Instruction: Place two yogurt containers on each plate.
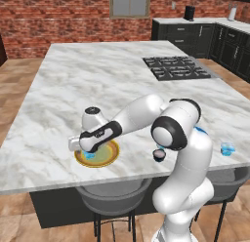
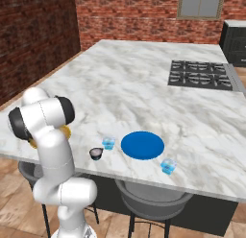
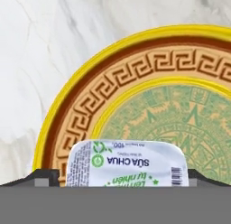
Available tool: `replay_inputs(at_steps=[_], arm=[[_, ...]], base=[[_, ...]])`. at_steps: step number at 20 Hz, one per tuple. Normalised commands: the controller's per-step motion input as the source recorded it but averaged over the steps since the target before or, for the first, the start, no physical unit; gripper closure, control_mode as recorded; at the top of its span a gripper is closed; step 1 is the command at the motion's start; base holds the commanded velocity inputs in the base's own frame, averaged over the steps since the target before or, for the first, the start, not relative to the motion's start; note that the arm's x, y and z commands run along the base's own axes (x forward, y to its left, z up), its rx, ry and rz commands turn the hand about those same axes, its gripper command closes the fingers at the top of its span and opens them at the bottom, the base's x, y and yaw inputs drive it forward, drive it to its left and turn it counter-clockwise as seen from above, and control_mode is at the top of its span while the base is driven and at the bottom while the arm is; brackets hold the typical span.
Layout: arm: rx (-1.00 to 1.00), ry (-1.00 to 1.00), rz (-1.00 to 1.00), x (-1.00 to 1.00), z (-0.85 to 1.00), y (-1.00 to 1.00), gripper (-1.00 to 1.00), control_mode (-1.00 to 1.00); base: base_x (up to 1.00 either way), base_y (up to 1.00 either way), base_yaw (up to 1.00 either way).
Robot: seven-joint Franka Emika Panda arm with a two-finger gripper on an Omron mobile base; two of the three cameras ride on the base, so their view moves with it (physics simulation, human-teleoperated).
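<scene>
Starting at your left in the left base view, the yellow plate (image 1: 99,156) lies flat near the front edge of the marble island (image 1: 97,80), a round dish with a glossy yellow-orange rim and a pale green centre. In the hand view you see its texture: a brown band with a Greek-key pattern inside the rim (image 3: 67,110), then a green medallion of fine lines. The gripper (image 1: 85,149) hangs over the plate's 9 o'clock side, and a pale blue cup (image 1: 88,154) sits beneath it on the plate. Up close the cup's foil lid (image 3: 127,163) is a white rounded rectangle with green print, sitting between the two dark fingertips (image 3: 45,177), with a small gap at the left side, so the fingers appear open around the cup.

The arm comes up from the base, folds at a dark elbow joint, and reaches out low to the left, the forearm nearly level and the hand tipped down over the plate.

Moving right, the dark cup (image 1: 159,154) stands on bare marble at the arm's elbow. In the right base view it sits at 8 o'clock from the solid blue plate (image 2: 142,145), with a second blue cup (image 2: 108,143) just beside it, at the plate's 9 o'clock. The third blue cup (image 2: 168,166) stands at the plate's 5 o'clock, near the counter edge. A black cooktop (image 2: 202,75) lies far back at 1 o'clock.
</scene>
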Motion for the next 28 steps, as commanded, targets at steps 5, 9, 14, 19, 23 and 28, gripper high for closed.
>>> replay_inputs(at_steps=[5,9,14,19,23,28], arm=[[0.0,-0.03,-0.03,0.0,0.27,0.0,-1.0,-1.0],[0.0,0.0,-0.04,0.01,0.3,0.0,-1.0,-1.0],[0.0,0.0,-0.02,0.02,0.3,-0.03,-1.0,-1.0],[0.0,0.0,-0.05,-0.09,0.19,-0.3,-1.0,-1.0],[0.0,0.0,-0.14,-0.49,0.17,-0.63,-1.0,-1.0],[0.0,0.0,-0.14,-0.6,0.21,-0.71,-1.0,-1.0]], base=[[0.0,0.0,0.0],[0.0,0.0,0.0],[0.0,0.0,0.0],[0.0,0.0,0.0],[0.0,0.0,0.0],[0.0,0.0,0.0]])
